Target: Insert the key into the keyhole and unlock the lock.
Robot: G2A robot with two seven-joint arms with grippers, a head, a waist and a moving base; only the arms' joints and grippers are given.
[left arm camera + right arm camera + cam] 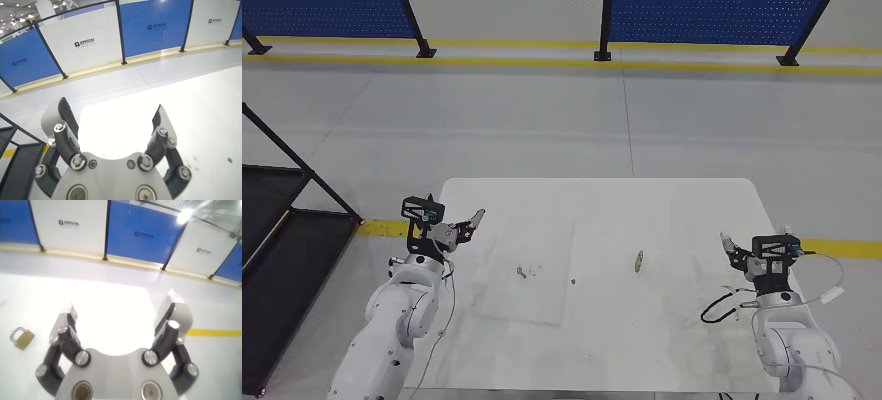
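A small brass padlock (639,262) lies on the white table (662,330), right of centre; in the right wrist view the padlock (22,338) shows its steel shackle closed. The keys (525,270) lie left of centre on a pale sheet (527,270). My left gripper (474,222) hangs open at the table's left edge, well left of the keys; its black ribbed pads (66,113) hold nothing. Over by the right edge, my right gripper (729,247) is open and empty as well, the padlock lying some way to its left.
A dark cable (724,303) loops on the table by the right arm. A black metal rack (282,250) stands left of the table. Blue and white fence panels (692,20) and a yellow floor line run behind. A small brown speck (229,160) lies on the table.
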